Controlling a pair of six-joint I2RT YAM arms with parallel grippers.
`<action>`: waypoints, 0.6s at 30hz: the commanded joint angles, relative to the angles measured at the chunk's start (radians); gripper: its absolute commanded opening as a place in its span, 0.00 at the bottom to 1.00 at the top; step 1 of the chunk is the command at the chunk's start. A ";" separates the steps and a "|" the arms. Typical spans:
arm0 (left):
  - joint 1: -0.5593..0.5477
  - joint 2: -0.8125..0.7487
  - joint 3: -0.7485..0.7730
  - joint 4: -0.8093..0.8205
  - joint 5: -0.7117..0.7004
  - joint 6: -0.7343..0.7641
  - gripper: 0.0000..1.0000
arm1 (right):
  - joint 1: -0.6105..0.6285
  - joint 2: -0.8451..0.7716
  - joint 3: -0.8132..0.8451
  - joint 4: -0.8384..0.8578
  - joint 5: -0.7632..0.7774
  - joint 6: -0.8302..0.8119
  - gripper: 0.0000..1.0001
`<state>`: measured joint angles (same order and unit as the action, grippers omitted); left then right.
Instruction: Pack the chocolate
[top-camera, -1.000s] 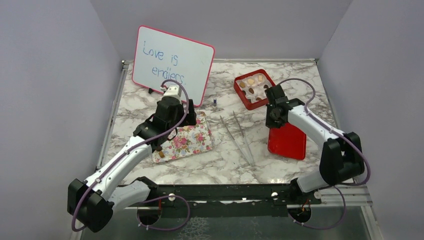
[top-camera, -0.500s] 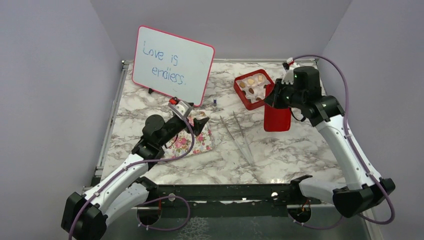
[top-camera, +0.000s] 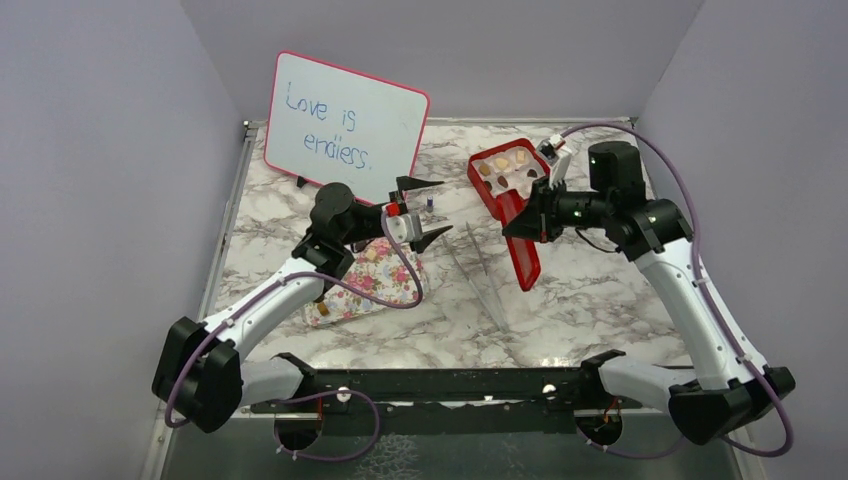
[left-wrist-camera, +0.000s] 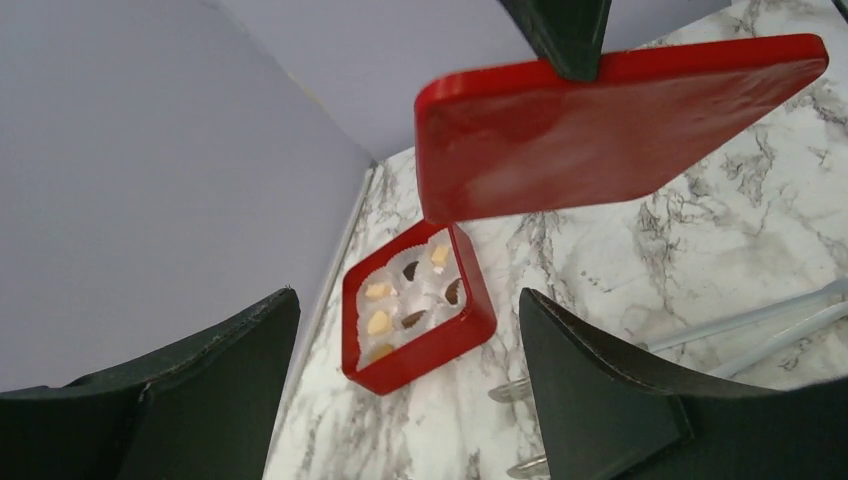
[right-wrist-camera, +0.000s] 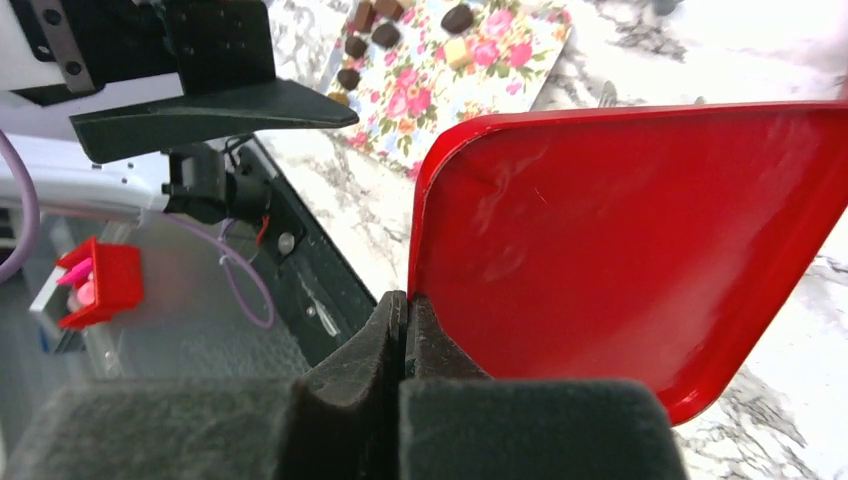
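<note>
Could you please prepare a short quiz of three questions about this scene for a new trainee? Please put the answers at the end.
1. True or false: the right arm's fingers hold the flat red square lid in the air above the marble table.
2. Look at the red square box with white lining and the pink floral rectangular tray. Where do the small brown and tan chocolates lie? A: in the box only. B: on the tray only. C: in both.
3. Fill in: the left arm's fingers are ___ (open or shut).

Key: 1 true; 2 C; 3 open.
</note>
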<state>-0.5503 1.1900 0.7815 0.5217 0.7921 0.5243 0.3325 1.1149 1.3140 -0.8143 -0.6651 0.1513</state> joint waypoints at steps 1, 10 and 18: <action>-0.011 0.051 0.078 0.035 0.173 0.203 0.81 | 0.004 0.054 -0.011 -0.031 -0.113 -0.068 0.01; -0.066 0.167 0.130 0.017 0.265 0.269 0.71 | 0.038 0.090 -0.016 -0.011 -0.151 -0.078 0.01; -0.122 0.205 0.218 -0.118 0.210 0.428 0.71 | 0.047 0.122 0.026 -0.039 -0.154 -0.079 0.01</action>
<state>-0.6350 1.3895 0.9192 0.5018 1.0016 0.8074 0.3721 1.2160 1.2991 -0.8322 -0.7792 0.0910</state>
